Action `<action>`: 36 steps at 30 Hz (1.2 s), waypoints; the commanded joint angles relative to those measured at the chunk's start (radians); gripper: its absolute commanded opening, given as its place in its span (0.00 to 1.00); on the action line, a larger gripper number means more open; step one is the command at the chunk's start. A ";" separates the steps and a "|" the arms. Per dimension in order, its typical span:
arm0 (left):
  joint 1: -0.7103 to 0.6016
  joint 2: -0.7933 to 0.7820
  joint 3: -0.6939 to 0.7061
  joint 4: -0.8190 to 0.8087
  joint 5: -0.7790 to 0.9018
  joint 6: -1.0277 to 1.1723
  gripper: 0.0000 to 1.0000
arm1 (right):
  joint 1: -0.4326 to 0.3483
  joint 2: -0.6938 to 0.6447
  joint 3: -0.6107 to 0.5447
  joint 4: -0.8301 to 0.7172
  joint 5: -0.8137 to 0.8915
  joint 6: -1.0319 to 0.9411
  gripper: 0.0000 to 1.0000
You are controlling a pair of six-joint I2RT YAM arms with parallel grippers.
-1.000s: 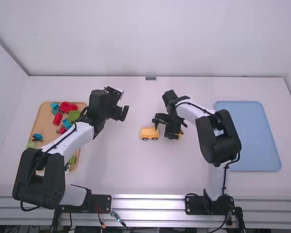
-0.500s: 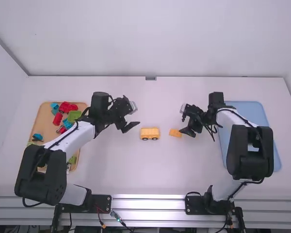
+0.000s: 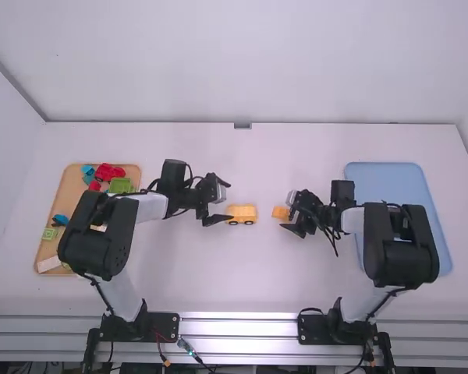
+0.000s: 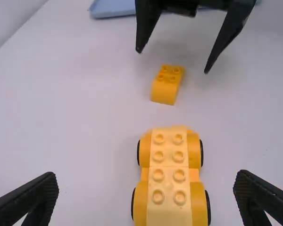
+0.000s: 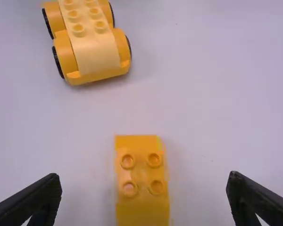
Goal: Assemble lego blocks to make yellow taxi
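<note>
Rail of silver metal point(image 3: 242, 327) runs along the near edge, the bases of both arms standing at it. Farther in, the flat wooden tray point(image 3: 54, 205) lies at the left, the pale-blue plastic tray point(image 3: 409, 214) at the right. Between them, on the white table point(image 3: 242, 273), both black two-finger grippers face inward.

The left gripper point(image 4: 146, 181) is spread wide and empty, next to the yellow plastic car base point(image 3: 241, 211) with black wheels and a pale, studded top. The right gripper point(image 5: 144, 181) is wide and empty too, its fingers to either side of the small orange-yellow plastic block point(image 5: 141, 181), which sits apart from the car base, four studs up. Past these, at the wooden tray's far end, lies a red toy piece point(image 3: 109, 171).

I'd expect the block to be light, stiff and a bit slippery: best pinched squarely across its long sides, leaving the underside free to seat. The car base should be sturdy but may roll on its wheels, so the left gripper would do well to brace its sides while the block is pressed straight down.
</note>
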 commanded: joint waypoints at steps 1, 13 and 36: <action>0.001 0.000 0.000 -0.003 0.046 -0.026 0.99 | 0.005 0.053 0.013 0.009 0.003 0.024 0.89; -0.008 0.000 -0.001 -0.012 0.046 -0.027 0.99 | -0.058 0.227 0.164 -0.147 -0.148 -0.099 0.55; -0.039 0.161 -0.043 0.101 0.050 0.041 0.99 | 0.016 0.186 0.214 -0.245 -0.286 -0.125 0.18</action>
